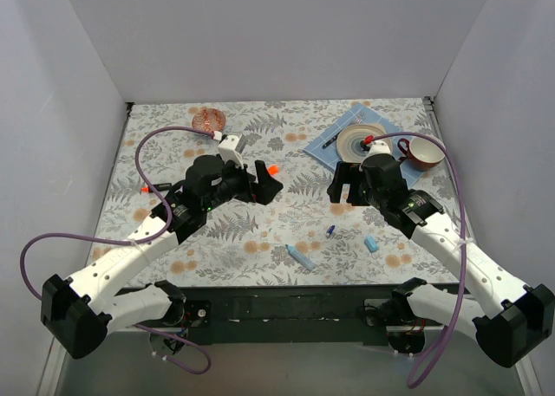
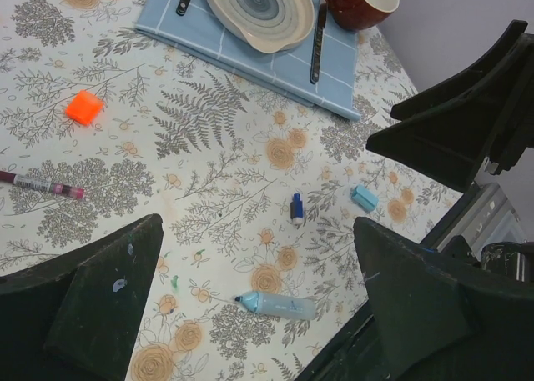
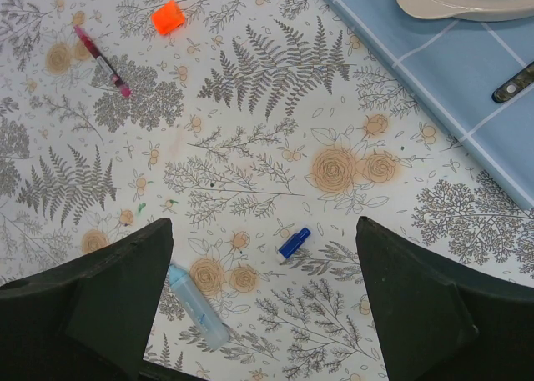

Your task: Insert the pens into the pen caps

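Both grippers hover open and empty above the floral tablecloth. My left gripper (image 1: 265, 186) (image 2: 257, 224) looks down on the light-blue marker (image 2: 277, 305) (image 1: 301, 256), which lies uncapped near the front edge. My right gripper (image 1: 342, 188) (image 3: 264, 224) is above the dark blue cap (image 3: 294, 242) (image 1: 331, 230) (image 2: 297, 208). The light blue cap (image 1: 371, 243) (image 2: 364, 198) lies right of it. The orange cap (image 1: 272, 168) (image 2: 84, 107) (image 3: 168, 17) lies further back. The dark-red pen (image 2: 42, 183) (image 3: 102, 61) lies left of it. The white pen is out of view.
A blue placemat (image 1: 347, 123) at the back right carries a plate (image 1: 362, 138), dark cutlery (image 2: 318, 39) and a red mug (image 1: 422, 152). A copper round object (image 1: 208, 118) lies at the back left. A small orange thing (image 1: 144, 189) shows beside the left arm. White walls enclose the table.
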`<state>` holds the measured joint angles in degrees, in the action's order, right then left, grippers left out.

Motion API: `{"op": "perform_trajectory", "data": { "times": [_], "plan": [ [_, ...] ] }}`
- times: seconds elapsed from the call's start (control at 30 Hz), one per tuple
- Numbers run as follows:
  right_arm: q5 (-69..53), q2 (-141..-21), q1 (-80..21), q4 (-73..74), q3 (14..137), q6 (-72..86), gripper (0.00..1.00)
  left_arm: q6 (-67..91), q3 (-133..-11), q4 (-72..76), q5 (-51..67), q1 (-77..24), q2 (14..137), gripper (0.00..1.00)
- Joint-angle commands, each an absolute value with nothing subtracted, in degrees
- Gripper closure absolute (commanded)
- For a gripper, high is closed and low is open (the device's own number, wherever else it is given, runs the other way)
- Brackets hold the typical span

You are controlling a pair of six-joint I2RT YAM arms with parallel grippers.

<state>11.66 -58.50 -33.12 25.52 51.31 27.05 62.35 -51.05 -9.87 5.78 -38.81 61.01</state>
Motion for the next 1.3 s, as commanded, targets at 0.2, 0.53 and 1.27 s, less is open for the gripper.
{"op": "perform_trajectory", "data": {
  "times": [0.2,0.53,1.27],
  "plan": [
    [12.5,-56.2,-33.4,24.0,54.0,26.5,0.03,61.5,-50.6,-9.1,1.8,-38.9,57.9,0.02],
    [-5.5,-62.8,-36.5,24.0,49.0,25.0,0.26,67.5,-53.1,-14.8,-19.5,-38.9,58.4,0.02],
    [4.7,-78.0,-58.9,22.7,46.1,26.4,0.56,71.1,-47.2,-19.2,-21.6,-38.9,42.0,0.02]
  ]
}}
